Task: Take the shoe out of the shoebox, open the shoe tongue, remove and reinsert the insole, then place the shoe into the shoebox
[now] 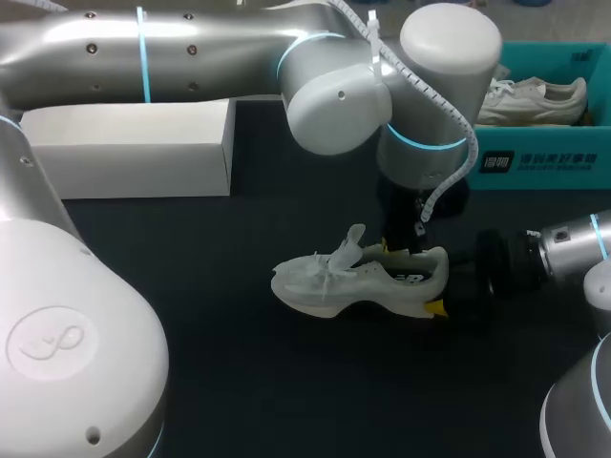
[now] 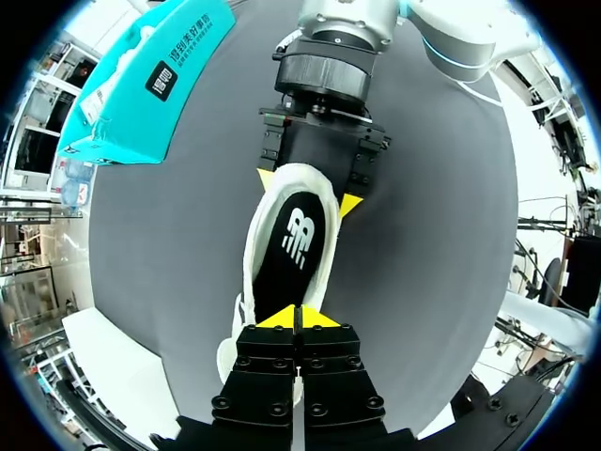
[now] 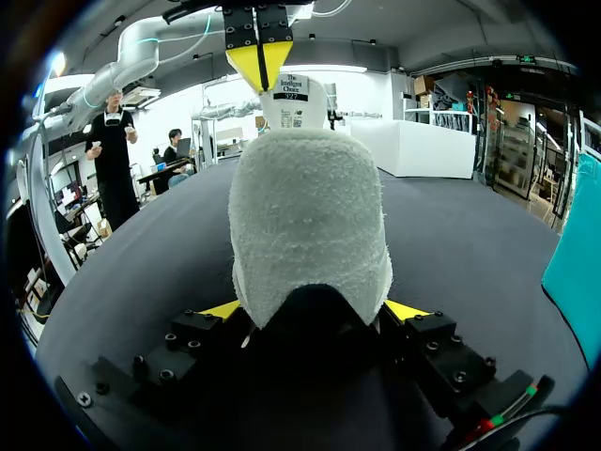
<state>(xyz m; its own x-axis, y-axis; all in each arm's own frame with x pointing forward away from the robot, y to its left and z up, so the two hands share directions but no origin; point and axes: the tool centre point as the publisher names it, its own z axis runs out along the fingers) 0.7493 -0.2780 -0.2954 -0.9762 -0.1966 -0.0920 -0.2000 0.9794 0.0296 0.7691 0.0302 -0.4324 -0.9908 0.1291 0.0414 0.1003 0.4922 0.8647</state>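
White shoe (image 1: 358, 279) held mid-frame on the table (image 1: 239, 382)
Right gripper (image 3: 312, 308) pinches its heel; left gripper (image 2: 299, 318) tips pressed together above the insole (image 2: 299, 235)

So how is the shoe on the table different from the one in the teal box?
The shoe on the table stands on its sole; the boxed shoe lies inside the teal shoebox. The right gripper clamps the heel of the shoe on the table, with the left gripper above it; nothing touches the boxed shoe. Both are pale trainers.

The shoe (image 1: 363, 281) is white, its insole (image 2: 299, 244) black, the shoebox (image 1: 549, 162) teal, the table (image 1: 239, 363) dark grey.
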